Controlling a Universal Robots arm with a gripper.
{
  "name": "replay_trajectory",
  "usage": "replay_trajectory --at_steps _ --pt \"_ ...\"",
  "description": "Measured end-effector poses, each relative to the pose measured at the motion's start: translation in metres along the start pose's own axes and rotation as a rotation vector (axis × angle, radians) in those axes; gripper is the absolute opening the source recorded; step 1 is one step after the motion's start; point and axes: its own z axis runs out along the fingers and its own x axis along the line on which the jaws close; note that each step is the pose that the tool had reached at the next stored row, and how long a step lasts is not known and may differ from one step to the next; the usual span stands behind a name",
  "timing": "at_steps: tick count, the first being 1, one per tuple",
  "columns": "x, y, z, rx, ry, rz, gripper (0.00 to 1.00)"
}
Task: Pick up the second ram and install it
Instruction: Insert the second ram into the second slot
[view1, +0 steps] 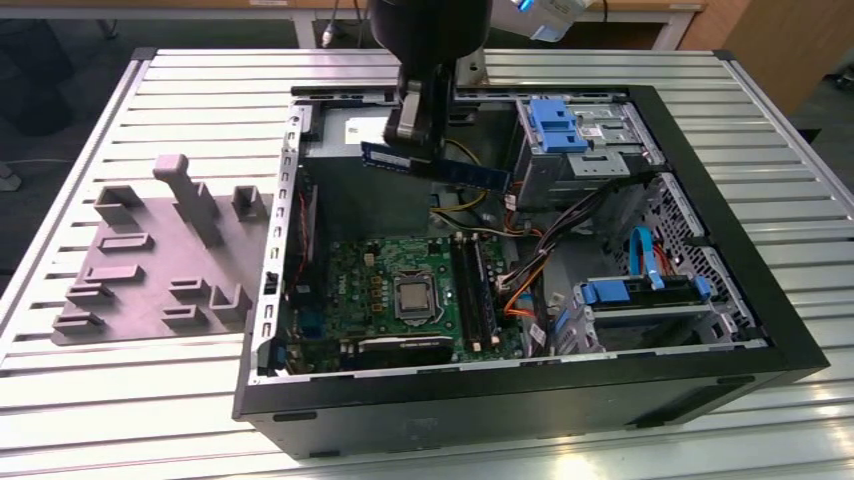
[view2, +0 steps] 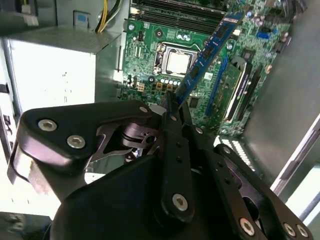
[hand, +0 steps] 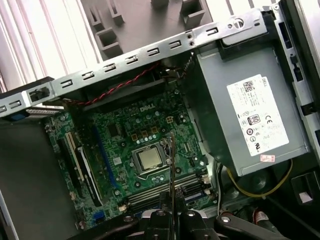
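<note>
In the second wrist view, the gripper (view2: 172, 112) fills the foreground, its jaws pinching the second ram (view2: 207, 50) near its middle, a narrow blue-green memory stick that juts out from the fingertips over the green motherboard (view2: 150, 60). In the first wrist view the same stick (hand: 171, 170) appears edge-on as a thin line rising from between the pressed fingers (hand: 161, 222), above the silver processor in its socket (hand: 150, 159) and the long black memory slots (hand: 160, 192) beside it. A grey power supply (hand: 250, 115) with a white label sits next to the board, and yellow cables (hand: 260, 190) curl beneath it. In the exterior view the gripper (view1: 407, 145) hangs over the open computer case (view1: 534, 400), holding the stick (view1: 434, 165) roughly level in the air, clear of the board (view1: 360, 290) and near the case's far wall. Blue drive brackets (view1: 561, 125) occupy the exterior view's right of the case. A grey moulded fixture (view1: 160, 250) lies on the slatted metal table (view1: 134, 400), to the exterior view's left of the case.
</note>
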Motion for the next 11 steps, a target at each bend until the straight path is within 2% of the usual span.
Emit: replay_trajectory --at_steps 11 --pt "0.0001 0.0001 0.0066 0.0013 0.0034 0.200 0.14"
